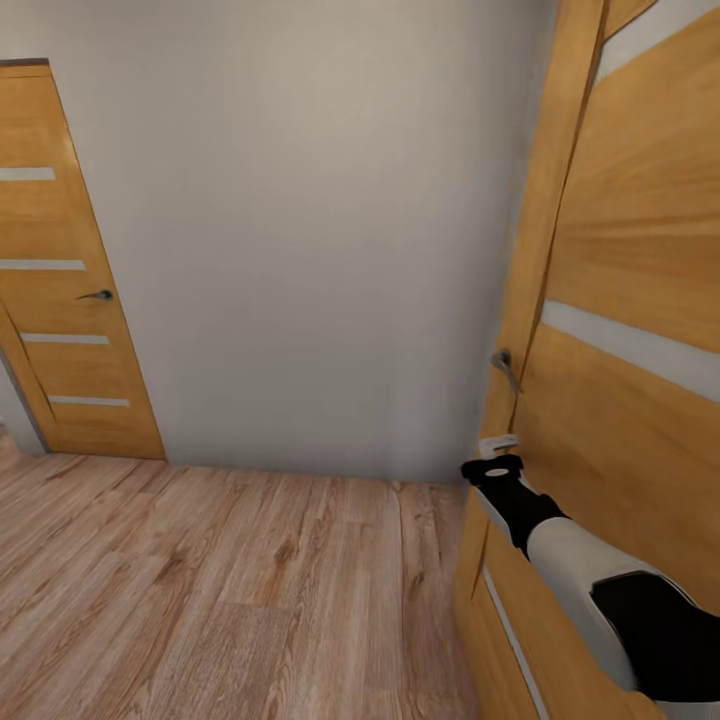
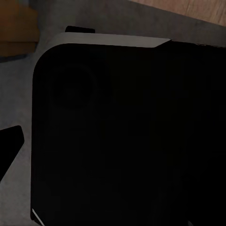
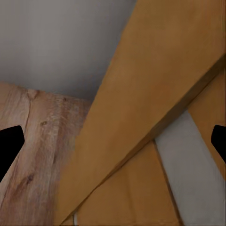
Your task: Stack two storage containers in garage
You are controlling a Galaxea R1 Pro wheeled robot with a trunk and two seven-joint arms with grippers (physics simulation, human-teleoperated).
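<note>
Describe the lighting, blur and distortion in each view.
Head view: even, soft light, no glare; wide-angle lens bends the near door and the far door. Left wrist view: almost wholly dark, a black body close to the lens, detail lost. Right wrist view: the door is close and soft, evenly lit.

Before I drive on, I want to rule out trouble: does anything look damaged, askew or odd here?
Nothing looks damaged or spilled. The right gripper sits very close to the wood-panelled door just below its metal lever handle.

Wall (image 1: 320,250) ahead, door (image 1: 60,270) at left, door (image 1: 620,330) close at right, plank floor (image 1: 220,590) below
</note>
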